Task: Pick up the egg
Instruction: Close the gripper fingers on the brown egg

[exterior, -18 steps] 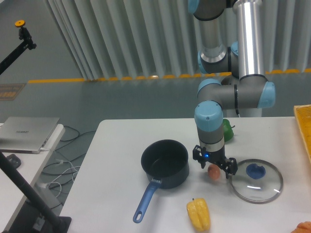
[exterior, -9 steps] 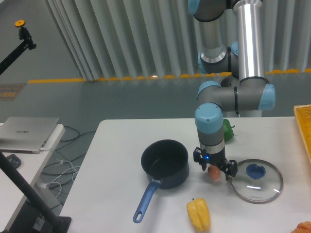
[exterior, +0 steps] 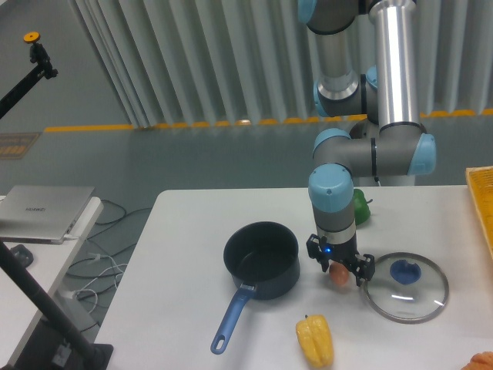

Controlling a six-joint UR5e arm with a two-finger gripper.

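Small reddish-brown oval egg (exterior: pixel 338 274) sits on the white table (exterior: pixel 185 254), just right of the dark blue saucepan with the blue handle (exterior: pixel 260 260). Black two-finger gripper (exterior: pixel 340 266) is down over it, one finger on each side. Jaws look closed in around the egg, but can't tell if they're actually squeezing it or whether it has left the table. Read: grasp step, lift not confirmed.

Next, as I see it: confirm contact with light force, since the shell is smooth and round, then lift straight up.

Further right of the pan: glass lid with blue knob (exterior: pixel 405 285), lying flat beside the gripper. Below-right of the pan: wrinkled yellow pepper (exterior: pixel 316 340). Behind the arm: green pepper (exterior: pixel 360 206).
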